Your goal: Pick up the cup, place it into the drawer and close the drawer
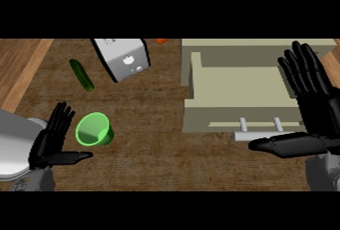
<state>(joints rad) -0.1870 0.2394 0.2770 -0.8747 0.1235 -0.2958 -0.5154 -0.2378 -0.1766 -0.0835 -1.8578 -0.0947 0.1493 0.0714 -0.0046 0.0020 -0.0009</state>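
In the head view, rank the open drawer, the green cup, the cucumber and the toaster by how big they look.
1. Open drawer, clearly the largest.
2. Toaster, though the picture's top edge cuts it off.
3. Green cup, clearly bigger than the cucumber.
4. Cucumber, long and thin.

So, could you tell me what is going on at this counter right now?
The robot is set to put the green cup into the open drawer, but nothing is held yet. Its left hand is open right beside the cup, on the cup's left, not gripping it. Its right hand is open over the drawer's right side, thumb near the drawer handle. The drawer looks empty inside. A cucumber and a toaster lie farther back.
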